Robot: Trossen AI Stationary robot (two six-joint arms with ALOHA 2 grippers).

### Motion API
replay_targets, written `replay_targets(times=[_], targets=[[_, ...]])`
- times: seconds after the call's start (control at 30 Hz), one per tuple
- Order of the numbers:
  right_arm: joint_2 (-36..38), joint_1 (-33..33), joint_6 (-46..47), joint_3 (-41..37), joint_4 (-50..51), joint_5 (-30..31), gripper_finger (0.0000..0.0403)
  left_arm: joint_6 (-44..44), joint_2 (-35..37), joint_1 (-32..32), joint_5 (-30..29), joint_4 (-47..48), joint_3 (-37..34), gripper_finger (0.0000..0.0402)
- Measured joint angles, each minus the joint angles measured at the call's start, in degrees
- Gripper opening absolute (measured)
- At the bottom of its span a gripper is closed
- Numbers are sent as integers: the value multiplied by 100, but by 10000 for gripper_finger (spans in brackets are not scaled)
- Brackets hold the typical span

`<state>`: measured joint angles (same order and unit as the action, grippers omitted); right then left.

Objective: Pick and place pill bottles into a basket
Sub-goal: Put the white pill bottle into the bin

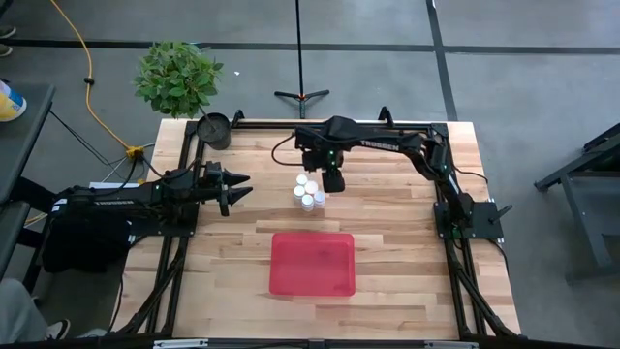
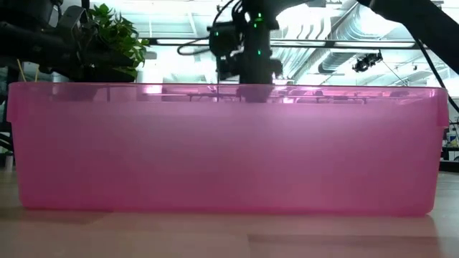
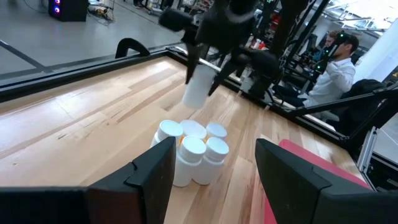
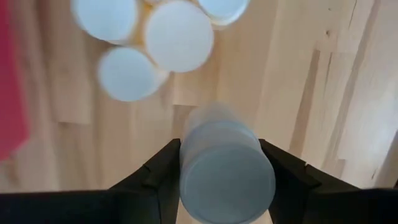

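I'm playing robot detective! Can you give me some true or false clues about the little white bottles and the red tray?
1. The right gripper holds a pill bottle in its jaws. True.
2. The red basket already has bottles in it. False: nothing shows inside it.
3. Five pill bottles stand bunched together on the table. True.
4. The left gripper is carrying a bottle. False: it hangs open and empty, left of the cluster.
5. The plant sits in the basket. False: it is on the table's far left corner.

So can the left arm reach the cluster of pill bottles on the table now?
Probably yes. The left gripper points at the five standing pill bottles with bare table between. The right gripper holds a sixth bottle lifted just behind them, so the arms would come close.
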<state>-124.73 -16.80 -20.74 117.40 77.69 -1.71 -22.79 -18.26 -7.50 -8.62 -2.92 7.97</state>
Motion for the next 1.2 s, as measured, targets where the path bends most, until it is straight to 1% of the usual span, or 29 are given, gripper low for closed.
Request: replay_targets(times=[0.1, 0.33, 0.5, 0.63, 0.83, 0.97, 1.13, 1.2], targets=[[0, 44, 203, 375, 252, -317, 166, 0, 0, 1, 0, -2, 0, 253], [2, 198, 750, 1097, 603, -1423, 166, -13, 1, 0, 31, 0, 0, 253], [2, 407, 1091, 1415, 671, -2190, 166, -12, 0, 0, 105, 0, 0, 253], [4, 651, 1320, 1500, 667, -2558, 166, -11, 0, 2, 290, 2, 0, 253], [4, 1078, 1628, 1497, 652, -2615, 167, -8, 2, 2, 505, 2, 0, 253], [4, 1363, 1925, 1493, 508, -2604, 166, -4, 2, 2, 525, 4, 0, 253], [4, 1706, 2280, 1491, 438, -2477, 166, 1, 1, 2, 525, 4, 0, 253], [4, 1842, 2434, 1491, 444, -2233, 166, 0, 1, 2, 525, 5, 0, 253]])
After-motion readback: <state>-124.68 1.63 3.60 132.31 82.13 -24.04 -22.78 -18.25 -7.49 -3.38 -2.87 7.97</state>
